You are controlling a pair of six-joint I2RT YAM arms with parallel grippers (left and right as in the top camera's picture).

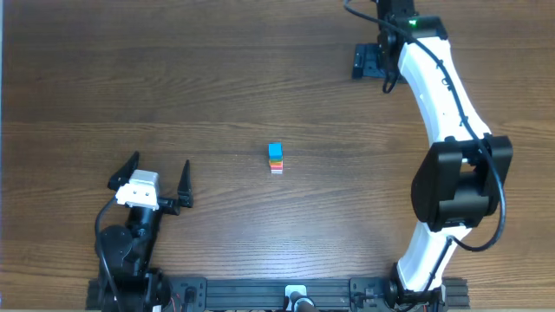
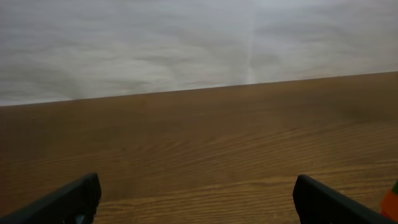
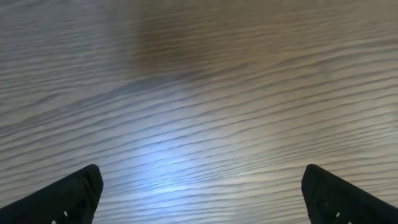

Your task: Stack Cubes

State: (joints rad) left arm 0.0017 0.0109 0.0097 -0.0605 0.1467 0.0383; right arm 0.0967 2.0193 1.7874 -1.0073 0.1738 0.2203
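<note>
1. Stack [image 1: 276,160] at the middle of the table [image 1: 217,87]: the blue cube [image 1: 275,151] is on top, the orange cube [image 1: 276,162] sits directly under it, and there's a pale layer at the foot too small to make out.
2. The left gripper [image 1: 160,159] sits low on its own side, well apart from the stack. Its fingers are spread wide and carry nothing, and the left wrist view confirms it [image 2: 198,193] with bare wood between the tips.
3. The right gripper [image 1: 366,62] is far up the table on its side, even farther from the stack. Its jaws are splayed too, with just wood grain between them in its own wrist view [image 3: 202,180].
4. My read is that the building looks done and the job now is simply not to wreck it. No loose cube shows on the table, so there's nothing to fetch.
5. To do that well, any return of the arms should run along their own sides of the table and never across the middle, where the column stands.
6. Keep the travel slow and lifted. The column is narrow and tall for its footing, so a brush from a finger or a knock to the table could tip the blue cube off.
7. If the top cube sits slightly off square, and it's hard to tell from above, leave it alone. A corrective nudge risks more than it gains.
</note>
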